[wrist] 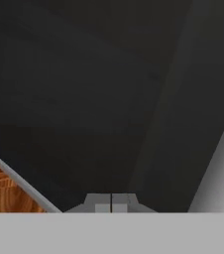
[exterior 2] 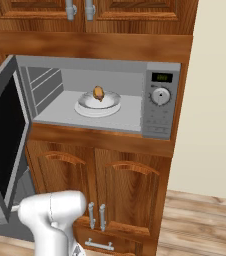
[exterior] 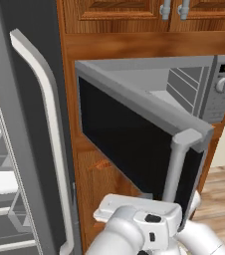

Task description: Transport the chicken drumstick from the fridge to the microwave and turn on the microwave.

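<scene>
Sitting on a white plate (exterior 2: 97, 106) inside the open microwave (exterior 2: 157, 100), upper centre of right base view, chicken drumstick (exterior 2: 98, 93) too small to read its long axis or pointing direction. Gripper (wrist: 111, 204) at bottom centre of hand view, fingers pressed together holding nothing, facing dark door glass (wrist: 84, 99)

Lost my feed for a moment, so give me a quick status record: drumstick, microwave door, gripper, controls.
chicken drumstick: on the white plate inside the microwave
microwave door: swung wide open, dark glass facing the fridge side
gripper: shut, holding nothing, fingertips close against the dark door glass
control panel: round knob under the small display, untouched
remaining: shut the door, then start the microwave
</scene>
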### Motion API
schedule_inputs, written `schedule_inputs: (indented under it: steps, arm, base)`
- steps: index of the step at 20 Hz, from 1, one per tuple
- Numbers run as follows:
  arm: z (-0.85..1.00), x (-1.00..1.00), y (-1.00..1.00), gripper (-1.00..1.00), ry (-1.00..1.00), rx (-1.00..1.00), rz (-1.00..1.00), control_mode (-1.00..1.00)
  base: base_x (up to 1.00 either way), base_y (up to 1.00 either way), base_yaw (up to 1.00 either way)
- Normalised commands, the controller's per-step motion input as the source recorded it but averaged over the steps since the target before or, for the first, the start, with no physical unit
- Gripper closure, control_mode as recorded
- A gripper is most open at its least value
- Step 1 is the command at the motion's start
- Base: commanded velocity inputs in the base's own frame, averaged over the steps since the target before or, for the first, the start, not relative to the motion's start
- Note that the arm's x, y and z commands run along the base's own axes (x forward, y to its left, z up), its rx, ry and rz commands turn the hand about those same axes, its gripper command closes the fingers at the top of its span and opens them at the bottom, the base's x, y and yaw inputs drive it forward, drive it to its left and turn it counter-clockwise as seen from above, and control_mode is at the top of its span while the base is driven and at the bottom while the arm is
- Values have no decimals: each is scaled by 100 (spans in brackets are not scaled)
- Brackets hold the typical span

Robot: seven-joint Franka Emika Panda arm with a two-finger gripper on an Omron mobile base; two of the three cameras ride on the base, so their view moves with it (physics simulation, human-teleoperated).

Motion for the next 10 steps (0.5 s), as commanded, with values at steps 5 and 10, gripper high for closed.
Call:
schedule_inputs:
  steps: [5, 10]
  arm:
    - [0, 41, -40, 100, 0, 0, 3, -100]
    - [0, 34, -49, 100, 0, 0, 3, -100]
  base:
    - [0, 0, 0]
    - [0, 0, 0]
